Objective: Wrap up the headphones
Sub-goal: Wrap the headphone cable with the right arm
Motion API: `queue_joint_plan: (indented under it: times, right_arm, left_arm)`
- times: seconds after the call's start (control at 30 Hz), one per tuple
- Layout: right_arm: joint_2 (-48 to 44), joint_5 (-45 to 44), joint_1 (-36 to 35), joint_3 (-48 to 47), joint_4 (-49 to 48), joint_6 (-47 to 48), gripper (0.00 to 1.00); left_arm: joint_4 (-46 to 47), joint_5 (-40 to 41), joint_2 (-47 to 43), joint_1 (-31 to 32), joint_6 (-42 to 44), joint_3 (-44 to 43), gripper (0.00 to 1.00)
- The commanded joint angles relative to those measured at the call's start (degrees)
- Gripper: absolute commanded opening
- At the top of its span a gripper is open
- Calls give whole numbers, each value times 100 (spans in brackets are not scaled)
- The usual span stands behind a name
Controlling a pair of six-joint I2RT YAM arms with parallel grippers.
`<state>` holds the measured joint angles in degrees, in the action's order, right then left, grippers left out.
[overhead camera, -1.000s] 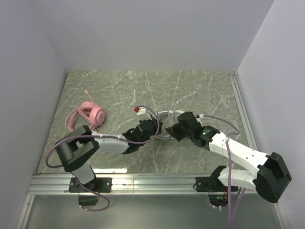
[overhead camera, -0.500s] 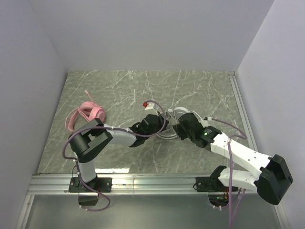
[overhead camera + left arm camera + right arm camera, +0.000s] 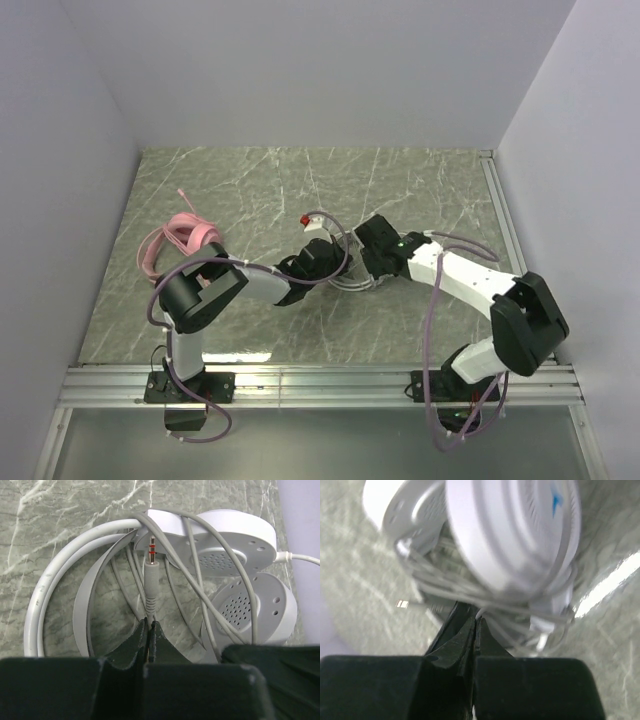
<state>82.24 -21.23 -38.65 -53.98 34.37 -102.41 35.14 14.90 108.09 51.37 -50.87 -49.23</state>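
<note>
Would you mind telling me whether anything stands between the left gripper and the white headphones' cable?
Nothing visible does: the left gripper is shut on the cable just below its plug, right in front of the white headphones.

Left headset (image 3: 185, 240), central headset (image 3: 225, 530) on table (image 3: 420, 190)

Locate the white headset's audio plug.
In the left wrist view the audio plug stands upright mid-frame, its stem pinched in the left gripper, just left of the white headphones and their ear cups.
</note>
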Motion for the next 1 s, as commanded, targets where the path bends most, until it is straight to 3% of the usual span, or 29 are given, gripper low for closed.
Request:
queue_joint_plan:
  times: [0.0,0.43,0.97]
  right_arm:
    - [240,-101,253,-324,246,221,0]
    - [1909,40,367,-1958,1652,1364,0]
    - [2560,198,420,-1581,1142,1592,0]
  left_arm:
    - [160,145,124,-49,-46,-87,0]
    - [248,198,-8,-101,270,54,0]
    - [-428,216,-324,-215,569,-104,1]
